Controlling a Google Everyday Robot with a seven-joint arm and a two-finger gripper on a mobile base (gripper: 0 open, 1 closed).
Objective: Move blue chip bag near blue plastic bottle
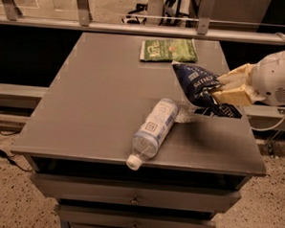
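Blue chip bag [192,80], crinkly and navy, pinched in beige end effector [216,91] near clear cylindrical blue plastic bottle [155,125].

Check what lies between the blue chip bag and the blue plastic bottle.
No visible gap, in the camera view. The gripper, over the table's right edge, grips the blue chip bag right of the blue plastic bottle.

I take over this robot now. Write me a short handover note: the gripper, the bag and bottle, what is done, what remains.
The gripper is at the right side of the table, fingers shut on the blue chip bag.
The blue plastic bottle lies on its side near the front edge, cap toward the front.
Done: bag grasped, held just right of the bottle.
Left: set it down beside the bottle, then release.
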